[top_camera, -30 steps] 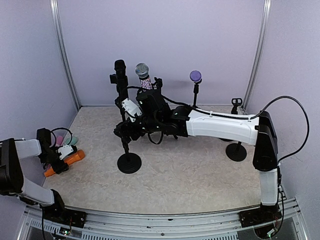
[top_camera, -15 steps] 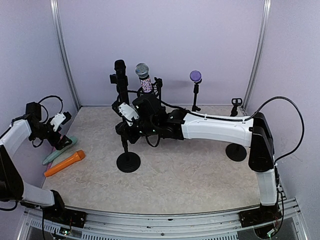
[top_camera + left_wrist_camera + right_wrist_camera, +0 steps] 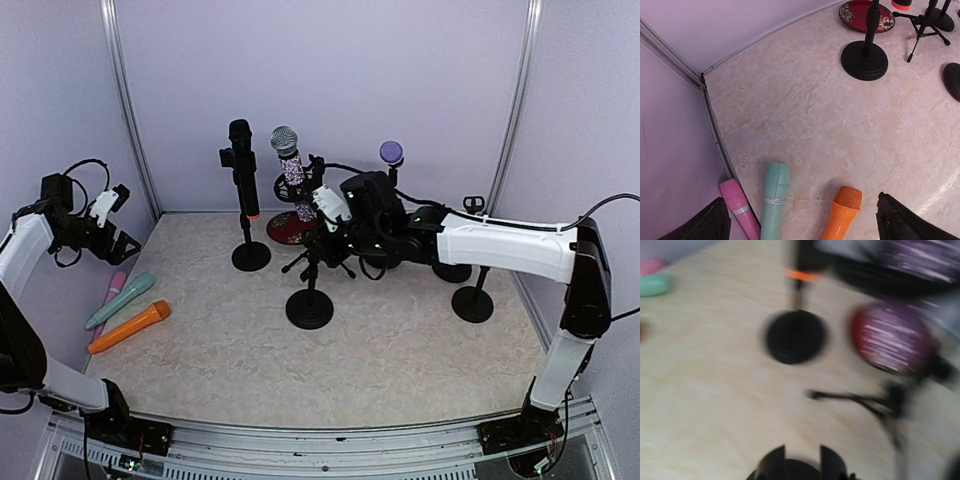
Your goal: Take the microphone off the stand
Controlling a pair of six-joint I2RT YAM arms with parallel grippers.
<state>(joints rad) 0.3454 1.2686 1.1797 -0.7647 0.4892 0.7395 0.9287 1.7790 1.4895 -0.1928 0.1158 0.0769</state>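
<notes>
Microphones rise at the back of the marbled surface (image 3: pixel 380 360). The black microphone (image 3: pixel 240 150) sits upright in its round-based stand (image 3: pixel 251 258) at back left. Just to its right, the glitter-handled microphone (image 3: pixel 291 165) with a silver head leans above a red plate (image 3: pixel 283 232); what carries it is hidden. Further right, the purple-headed microphone (image 3: pixel 391 152) tops a thin stand (image 3: pixel 391 190).

The right arm reaches across from the right. The right gripper (image 3: pixel 318 238) sits high in the middle, at the top of the pole of a second round-based stand (image 3: pixel 309 308), with the splayed legs of a small tripod (image 3: pixel 922 25) close by. The top view hides its fingers and the right wrist view is smeared with blur, but it is closed on the pole of that stand.

The left gripper (image 3: pixel 124 216) is raised at the far left near the wall, jaws spread wide and holding nothing. Below it three loose microphones lie side by side on the surface: the pink microphone (image 3: pixel 740 207) against the wall, the mint-green microphone (image 3: pixel 775 192) beside it, and the orange microphone (image 3: pixel 842 212) a little apart.

Another stand (image 3: pixel 472 303) with a clip at its top stands at the right, beyond the right arm.
</notes>
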